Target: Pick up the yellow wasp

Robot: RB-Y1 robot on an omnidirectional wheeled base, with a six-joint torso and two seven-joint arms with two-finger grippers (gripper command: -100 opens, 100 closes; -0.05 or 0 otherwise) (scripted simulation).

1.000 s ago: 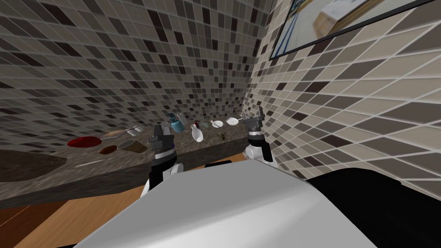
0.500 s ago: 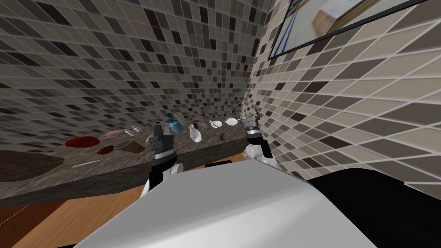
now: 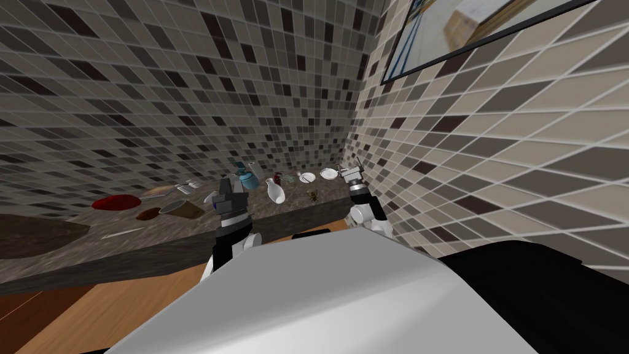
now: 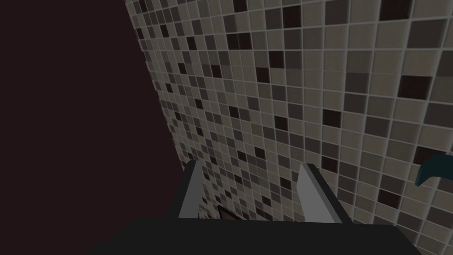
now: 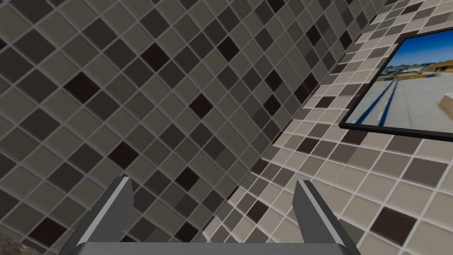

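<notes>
Head view: yellow wasp (image 3: 314,195) lying on the dark speckled surface (image 3: 123,243), just right of frame centre, near the front edge, apart from the other items. Right hand (image 3: 356,165) just right of the wasp in frame, close to the tiled corner, pointing up and not touching the wasp. Left hand (image 3: 228,184) left of centre, standing over the front edge of the surface.

Between left hand and wasp: white vase (image 3: 276,192), with a teal container (image 3: 247,179) behind it toward the wall. Two small white plates (image 3: 309,177) behind the wasp, by the wall. Further left in frame: brown cup (image 3: 184,208) on its side, brown bowl (image 3: 149,214), red plate (image 3: 115,201).

Right wrist view: fingers (image 5: 110,212) spread wide apart, aimed at tiled wall. Left wrist view: fingers (image 4: 191,195) also apart, a curved teal piece (image 4: 435,170) at the right edge of frame.
</notes>
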